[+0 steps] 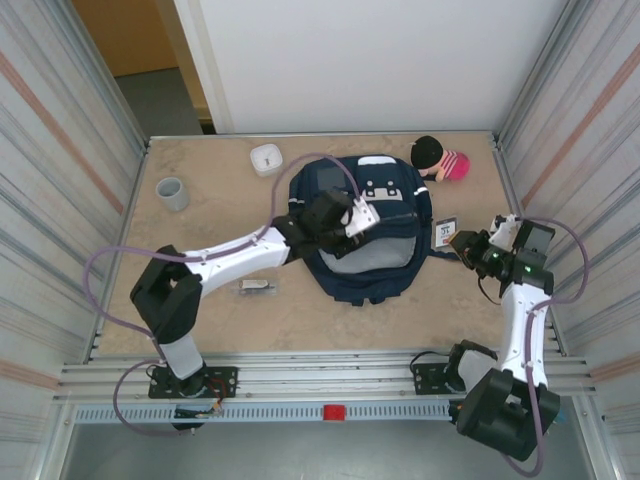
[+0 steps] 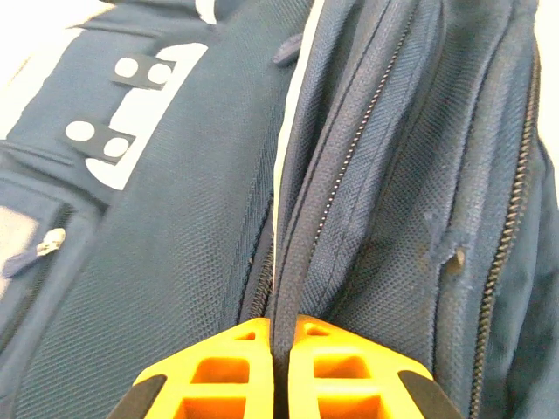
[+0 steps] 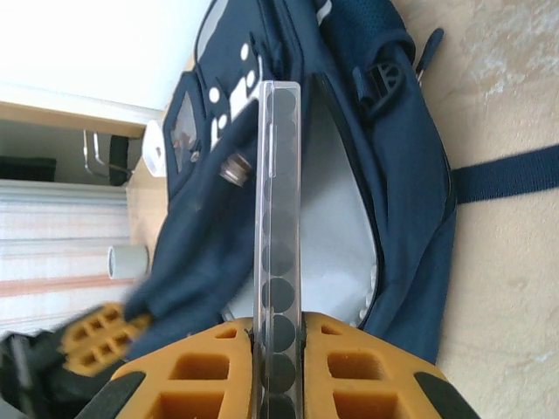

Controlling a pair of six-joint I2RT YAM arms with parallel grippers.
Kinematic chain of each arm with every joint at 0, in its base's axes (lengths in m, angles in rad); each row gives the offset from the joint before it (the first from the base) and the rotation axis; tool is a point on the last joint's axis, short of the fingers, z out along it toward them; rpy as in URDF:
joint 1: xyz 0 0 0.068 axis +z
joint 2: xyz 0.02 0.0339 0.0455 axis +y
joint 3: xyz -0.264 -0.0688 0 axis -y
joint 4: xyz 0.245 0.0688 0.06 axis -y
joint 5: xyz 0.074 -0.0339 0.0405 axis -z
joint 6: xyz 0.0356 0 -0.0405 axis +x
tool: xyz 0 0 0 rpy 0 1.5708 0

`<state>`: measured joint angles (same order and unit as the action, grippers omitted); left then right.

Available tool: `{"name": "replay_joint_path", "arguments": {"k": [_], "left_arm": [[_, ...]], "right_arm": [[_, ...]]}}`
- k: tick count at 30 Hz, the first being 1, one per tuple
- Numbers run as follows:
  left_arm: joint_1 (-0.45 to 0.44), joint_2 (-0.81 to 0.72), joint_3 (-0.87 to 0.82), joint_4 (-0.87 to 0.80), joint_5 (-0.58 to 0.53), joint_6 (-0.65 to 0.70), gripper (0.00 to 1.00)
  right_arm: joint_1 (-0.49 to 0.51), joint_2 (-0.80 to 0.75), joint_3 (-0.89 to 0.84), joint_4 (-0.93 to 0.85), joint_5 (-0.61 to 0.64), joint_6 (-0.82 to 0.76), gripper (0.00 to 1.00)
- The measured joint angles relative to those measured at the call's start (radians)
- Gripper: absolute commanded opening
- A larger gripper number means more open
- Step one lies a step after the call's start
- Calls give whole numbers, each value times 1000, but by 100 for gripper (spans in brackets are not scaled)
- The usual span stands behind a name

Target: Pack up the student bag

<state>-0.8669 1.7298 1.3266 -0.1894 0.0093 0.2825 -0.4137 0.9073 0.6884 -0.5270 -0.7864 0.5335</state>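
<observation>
1. Two pincers, both closed. Your left pincer (image 2: 278, 345) is pinched flat on a fold of the student bag (image 1: 350, 282) beside a zip. In the right wrist view it appears to hold that flap up off the opening.
2. Your right pincer (image 3: 278, 349) is clamped edge-on around a thin clear plastic case (image 3: 279, 218) with dark discs inside. It is near the bag's right side and aimed at the pale grey lining.
3. By my judgement the bag is soft, limp woven fabric, grippy rather than slippery. It will likely sag wherever you let go. Take it by a seam, zip edge or strap, not the broad panel.
4. The case looks stiff, smooth and light, so it could tilt or slip between the pads.
5. The bag is large and navy, with thin white stripes, a white buckle patch with round studs, and dark straps. It lies flat mid-bench (image 1: 220, 215) between the two arms, main compartment gaping.
</observation>
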Motion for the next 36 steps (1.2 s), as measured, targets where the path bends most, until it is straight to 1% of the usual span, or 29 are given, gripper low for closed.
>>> {"name": "replay_joint_path", "arguments": {"k": [3,7,12,14,18,22,28,36], "left_arm": [[46,-22,39,-12,51,-86,2],[64,-28,60,-25,95,-163,0],[62,-28,61,-43,142,-220,0],[61,-28,61,-46,163,-238,0],[61,-28,61,-46,186,-261,0],[61,-34,61,-45,193,-270,0],[63,-65,61,-45,210,-298,0],[63,-84,61,-46,234,-322,0]], "right_arm": [[52,-23,-28,-17,-21,-3,12],[200,-26,-98,24,-55,44,12],[358,-7,-167,213,-35,177,12],[430,43,-171,319,-8,229,11],[522,190,-171,521,40,317,10],[569,344,-171,692,99,383,10],[592,526,-146,871,162,449,10],[627,748,-76,1109,176,518,12]]}}
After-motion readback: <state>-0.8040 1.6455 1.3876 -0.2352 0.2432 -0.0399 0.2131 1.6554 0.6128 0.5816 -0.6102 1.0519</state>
